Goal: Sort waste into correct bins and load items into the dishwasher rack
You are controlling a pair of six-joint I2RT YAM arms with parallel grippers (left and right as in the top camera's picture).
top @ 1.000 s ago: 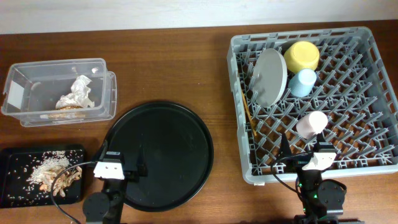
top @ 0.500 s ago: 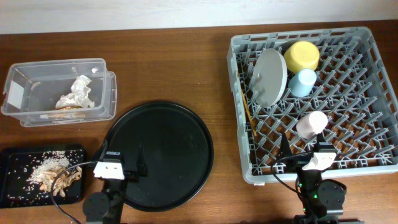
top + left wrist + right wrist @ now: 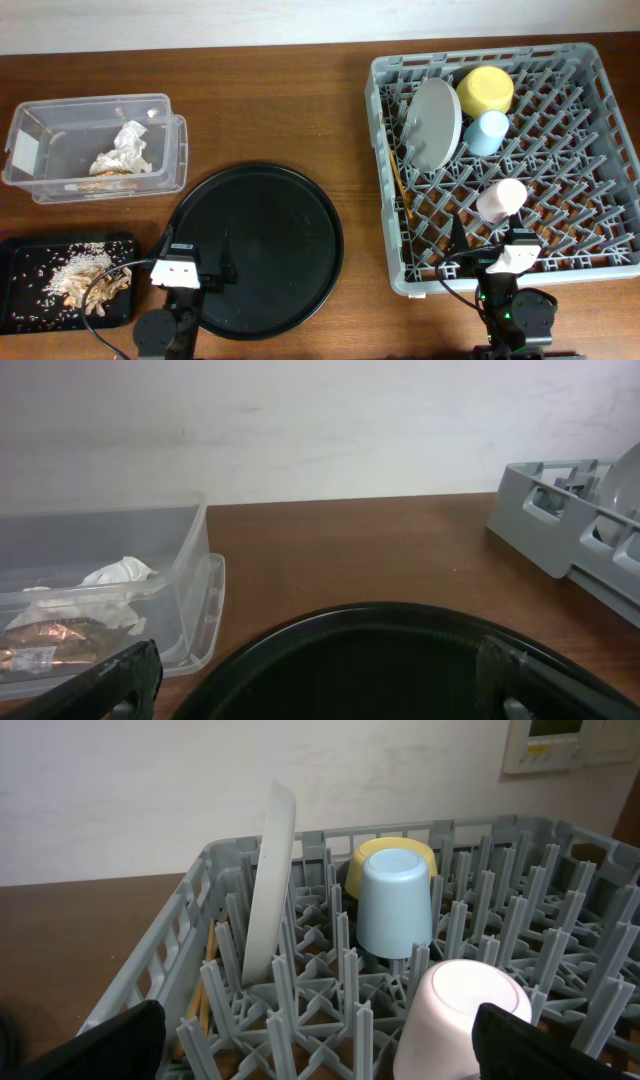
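Both claws sit at the bottom of the frame, fingers spread wide: left gripper (image 3: 320, 685) at the round black tray (image 3: 265, 240), right gripper (image 3: 320, 1050) at the dishwasher rack (image 3: 575, 185). At right, I see the rack holding the plate (image 3: 436, 122), yellow bowl (image 3: 485, 90), blue cup (image 3: 487, 132), pink cup (image 3: 501, 199) and chopsticks (image 3: 397, 175). The napkin (image 3: 124, 152) lies in the clear tub (image 3: 40, 120), upper left. Food scraps (image 3: 95, 285) lie in the small black tray (image 3: 20, 250), lower left.

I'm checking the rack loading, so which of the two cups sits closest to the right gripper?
The pink cup, toward the front of the rack; the light-blue cup sits farther back, beside the yellow bowl.
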